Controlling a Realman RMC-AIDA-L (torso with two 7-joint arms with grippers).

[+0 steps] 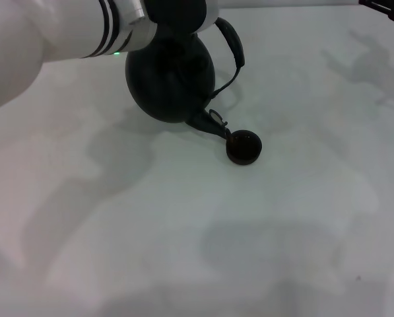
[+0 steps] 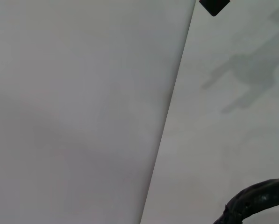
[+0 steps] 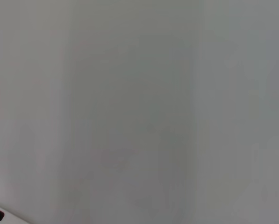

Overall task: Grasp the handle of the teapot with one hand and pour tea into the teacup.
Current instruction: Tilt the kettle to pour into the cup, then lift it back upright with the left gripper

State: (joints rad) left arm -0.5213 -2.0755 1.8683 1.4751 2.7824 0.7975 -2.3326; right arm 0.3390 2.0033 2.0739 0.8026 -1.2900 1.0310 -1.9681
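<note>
**A:** So where's the teapot [image 1: 171, 82] at in the head view?

**B:** It's up off the table [image 1: 197, 251], tipped over toward the robot's right, hanging under the left arm [image 1: 65, 33] that comes in from the upper left. The spout [image 1: 210, 123] points down at the teacup [image 1: 243, 146], with its tip right at the cup's rim. Can't tell if they touch or if anything is coming out.

**A:** And the handle?

**B:** The handle [image 1: 233, 46] arcs off the pot's right side and runs up under the wrist. The left gripper's jaws are pinching the handle.

**A:** Does the left wrist view help?

**B:** Not much. It shows only a curved bit of the corded handle [image 2: 256, 200] in one corner, then bare table, a long straight edge, and a small dark corner of something [image 2: 214, 5] at the frame edge. No fingers. The cup and the pot body only show in the head view.

**A:** Right arm?

**B:** Just a dark sliver [image 1: 388, 8] at the head view's top right corner, well apart from the pot. Its wrist view is basically blank pale surface, so its jaws aren't visible.
</note>
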